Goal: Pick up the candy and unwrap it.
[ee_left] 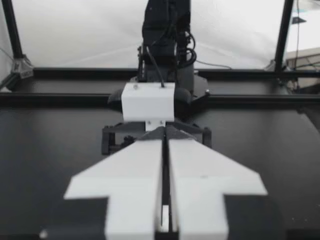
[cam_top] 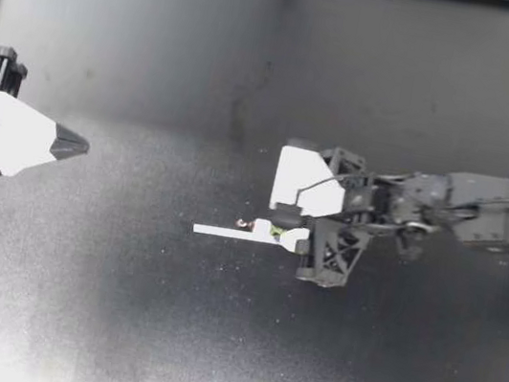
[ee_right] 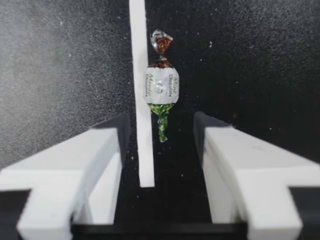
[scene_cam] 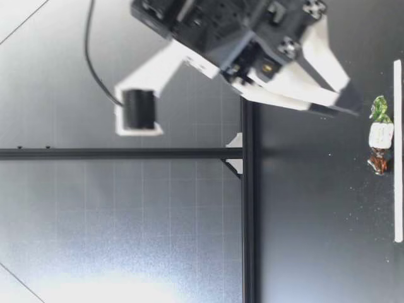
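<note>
1. Top: left gripper (cam_top: 72,145) at the table's (cam_top: 117,324) left edge, fingers together, empty. Right gripper (cam_top: 276,222) near the middle, over the candy (cam_top: 258,227), which lies on the table beside a white strip (cam_top: 224,233).
2. Low: right gripper (scene_cam: 350,104) tilted, tips just above the candy's (scene_cam: 380,134) green end, apart from it. Strip (scene_cam: 398,151) lies flat.
3. Left wrist: left gripper (ee_left: 164,137) closed on nothing.
4. Right wrist: right gripper (ee_right: 161,130) spread wide. The strip's (ee_right: 140,100) end and the candy's (ee_right: 161,86) green tail are between the fingers, untouched. The candy touches the strip.
</note>
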Controlling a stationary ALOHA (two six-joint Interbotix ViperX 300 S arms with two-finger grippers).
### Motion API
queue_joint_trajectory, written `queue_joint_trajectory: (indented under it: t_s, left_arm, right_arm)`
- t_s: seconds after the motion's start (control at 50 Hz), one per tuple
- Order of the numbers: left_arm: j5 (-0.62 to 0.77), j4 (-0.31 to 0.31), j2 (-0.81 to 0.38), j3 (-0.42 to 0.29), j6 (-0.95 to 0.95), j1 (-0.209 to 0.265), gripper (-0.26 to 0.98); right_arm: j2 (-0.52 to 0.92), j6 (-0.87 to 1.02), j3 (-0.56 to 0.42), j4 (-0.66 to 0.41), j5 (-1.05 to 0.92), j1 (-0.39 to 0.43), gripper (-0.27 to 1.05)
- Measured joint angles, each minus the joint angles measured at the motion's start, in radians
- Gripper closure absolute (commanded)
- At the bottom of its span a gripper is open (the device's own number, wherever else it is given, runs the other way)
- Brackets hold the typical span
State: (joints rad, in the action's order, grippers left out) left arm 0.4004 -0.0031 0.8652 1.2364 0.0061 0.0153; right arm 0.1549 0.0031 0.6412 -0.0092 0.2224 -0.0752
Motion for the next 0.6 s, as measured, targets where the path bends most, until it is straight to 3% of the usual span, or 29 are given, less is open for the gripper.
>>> queue_joint_trajectory:
  t_s: [0.6]
  left_arm:
    - [0.000, 0.000, 0.000, 0.003, -0.002, 0.000, 0.84]
  right_arm:
    - [0.078, 0.008, -0.025, 0.002, 0.028, 0.000, 0.45]
